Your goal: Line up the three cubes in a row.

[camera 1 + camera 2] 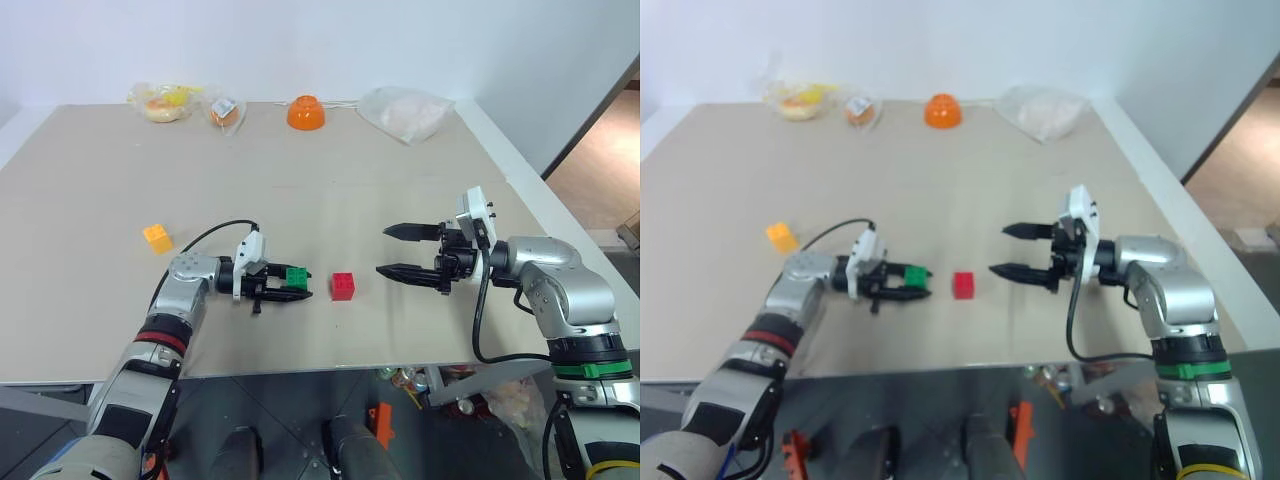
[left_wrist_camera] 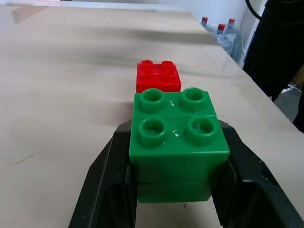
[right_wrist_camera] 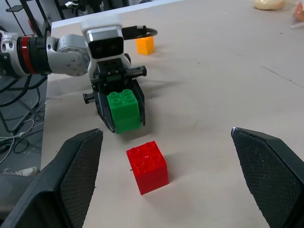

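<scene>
Two blocks near the worktop's front edge: green block (image 1: 296, 277) gripped by left fingers (image 1: 284, 285), red block (image 1: 343, 285) just beside.
Risk: release could nudge red off line; right fingers (image 1: 406, 251) spread wide, empty; yellow block (image 1: 157, 237) well apart.

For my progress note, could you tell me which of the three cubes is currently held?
The green cube, clamped between the left gripper's fingers; the red cube and yellow-orange cube sit free.

- Green cube (image 2: 176, 142): glossy, smooth studded plastic.
- Red cube (image 2: 158, 76): the same shiny plastic.
- Table (image 1: 350, 190): matt beige board, faintly scuffed.
- Left gripper (image 2: 176, 199) fingers (image 2: 102, 185): smooth black plastic with a dull sheen.
- Bags (image 1: 405, 112): crinkled clear plastic film.
</scene>
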You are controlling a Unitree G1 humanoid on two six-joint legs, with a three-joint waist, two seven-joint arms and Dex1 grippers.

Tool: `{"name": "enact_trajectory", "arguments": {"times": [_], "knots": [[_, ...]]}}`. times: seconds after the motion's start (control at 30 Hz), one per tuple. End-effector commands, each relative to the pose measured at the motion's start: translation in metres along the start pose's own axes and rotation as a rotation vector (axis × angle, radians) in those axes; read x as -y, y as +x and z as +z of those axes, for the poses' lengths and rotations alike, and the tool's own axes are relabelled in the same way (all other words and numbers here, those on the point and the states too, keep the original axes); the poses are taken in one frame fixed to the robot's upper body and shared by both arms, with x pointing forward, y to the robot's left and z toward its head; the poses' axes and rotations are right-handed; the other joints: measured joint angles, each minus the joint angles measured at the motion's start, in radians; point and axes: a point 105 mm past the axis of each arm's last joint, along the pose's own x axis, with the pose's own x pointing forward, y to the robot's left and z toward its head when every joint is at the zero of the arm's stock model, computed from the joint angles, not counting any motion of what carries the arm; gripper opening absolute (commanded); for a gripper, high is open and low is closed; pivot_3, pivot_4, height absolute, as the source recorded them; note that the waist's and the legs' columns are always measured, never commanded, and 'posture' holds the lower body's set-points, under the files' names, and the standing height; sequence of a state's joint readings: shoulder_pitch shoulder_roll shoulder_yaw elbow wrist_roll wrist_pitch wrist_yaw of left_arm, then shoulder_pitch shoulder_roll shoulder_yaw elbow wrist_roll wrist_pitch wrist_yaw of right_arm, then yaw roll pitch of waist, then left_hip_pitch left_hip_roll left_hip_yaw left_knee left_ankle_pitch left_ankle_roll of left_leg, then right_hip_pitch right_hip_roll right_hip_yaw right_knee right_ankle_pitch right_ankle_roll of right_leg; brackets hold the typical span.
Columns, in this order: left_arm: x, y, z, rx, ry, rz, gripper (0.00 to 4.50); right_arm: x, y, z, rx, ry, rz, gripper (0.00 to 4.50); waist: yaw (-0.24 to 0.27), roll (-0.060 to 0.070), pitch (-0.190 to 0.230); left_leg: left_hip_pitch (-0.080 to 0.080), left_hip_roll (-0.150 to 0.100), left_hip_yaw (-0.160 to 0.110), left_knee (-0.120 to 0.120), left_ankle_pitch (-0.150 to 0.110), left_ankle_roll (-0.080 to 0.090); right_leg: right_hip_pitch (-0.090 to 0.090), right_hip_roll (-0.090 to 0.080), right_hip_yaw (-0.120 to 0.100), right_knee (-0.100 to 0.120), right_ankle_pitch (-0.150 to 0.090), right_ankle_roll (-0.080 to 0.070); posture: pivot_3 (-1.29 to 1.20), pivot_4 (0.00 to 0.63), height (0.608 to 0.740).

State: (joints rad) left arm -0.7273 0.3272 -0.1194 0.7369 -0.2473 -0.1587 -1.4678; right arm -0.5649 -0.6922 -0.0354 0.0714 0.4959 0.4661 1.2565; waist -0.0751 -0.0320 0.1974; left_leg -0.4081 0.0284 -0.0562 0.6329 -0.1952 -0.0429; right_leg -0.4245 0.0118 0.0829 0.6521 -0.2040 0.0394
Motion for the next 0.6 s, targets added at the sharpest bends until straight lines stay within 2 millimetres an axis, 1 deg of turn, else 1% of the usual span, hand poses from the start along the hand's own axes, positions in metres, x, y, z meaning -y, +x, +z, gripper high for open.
{"name": "enact_trajectory", "arguments": {"times": [0.03,0.2,0.43,0.57,0.6], "knots": [[-0.001,0.001,-0.002,-0.025,0.032,0.007,1.38,-0.001,0.001,0.013,0.031,-0.057,0.005,4.5,0.0,0.0,0.0,0.0,0.0,0.0,0.0,0.0,0.0,0.0,0.0,0.0,0.0,0.0,0.0,0.0,0.15,0.74],[-0.001,0.0,-0.009,-0.066,0.023,0.013,1.38,-0.001,0.002,0.014,0.032,-0.061,0.004,4.5,0.0,0.0,0.0,0.0,0.0,0.0,0.0,0.0,0.0,0.0,0.0,0.0,0.0,0.0,0.0,0.0,0.15,0.74],[0.003,-0.002,-0.014,-0.072,0.006,0.008,1.38,-0.001,0.003,0.012,0.031,-0.062,0.002,4.5,0.0,0.0,0.0,0.0,0.0,0.0,0.0,0.0,0.0,0.0,0.0,0.0,0.0,0.0,0.0,0.0,0.15,0.74],[0.0,-0.004,-0.017,-0.077,0.006,0.043,1.38,-0.001,0.003,0.013,0.032,-0.065,-0.001,4.5,0.0,0.0,0.0,0.0,0.0,0.0,0.0,0.0,0.0,0.0,0.0,0.0,0.0,0.0,0.0,0.0,0.15,0.74],[-0.002,-0.005,-0.019,-0.082,0.004,0.06,1.88,0.0,0.002,0.013,0.033,-0.066,-0.002,4.5,0.0,0.0,0.0,0.0,0.0,0.0,0.0,0.0,0.0,0.0,0.0,0.0,0.0,0.0,0.0,0.0,0.15,0.74]]}}
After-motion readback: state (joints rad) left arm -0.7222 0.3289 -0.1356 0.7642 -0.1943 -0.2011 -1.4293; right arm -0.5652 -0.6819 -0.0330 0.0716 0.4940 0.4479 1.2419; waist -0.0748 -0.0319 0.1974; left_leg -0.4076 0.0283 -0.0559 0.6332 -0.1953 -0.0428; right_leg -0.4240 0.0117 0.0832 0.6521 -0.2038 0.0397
